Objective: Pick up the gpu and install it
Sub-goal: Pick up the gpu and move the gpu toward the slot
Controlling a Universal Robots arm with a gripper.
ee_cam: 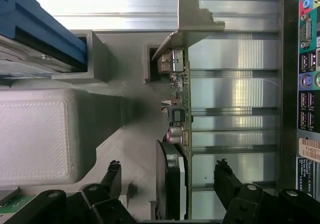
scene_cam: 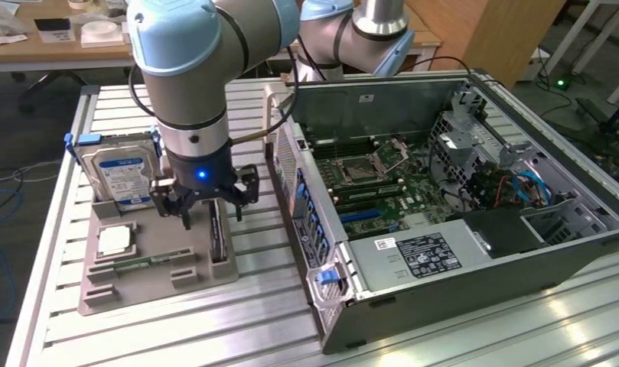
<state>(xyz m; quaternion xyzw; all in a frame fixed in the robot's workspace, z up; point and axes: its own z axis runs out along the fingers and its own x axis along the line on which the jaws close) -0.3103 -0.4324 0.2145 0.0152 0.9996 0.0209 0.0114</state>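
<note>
The gripper (ee_cam: 168, 168) is hanging wide open astride the gpu (ee_cam: 181, 99) standing on edge in the grey holder (ee_cam: 125, 109), so an off-centre squeeze could be tipping or jamming it

One gpu (ee_cam: 172, 179), one hard drive (scene_cam: 123, 172), one computer case (scene_cam: 493, 277), one tray (scene_cam: 135, 294)

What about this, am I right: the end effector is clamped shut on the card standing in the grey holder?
Not quite. The wrist view shows the end effector open, straddling the gpu standing in the grey holder, with a gap on either side.
</note>
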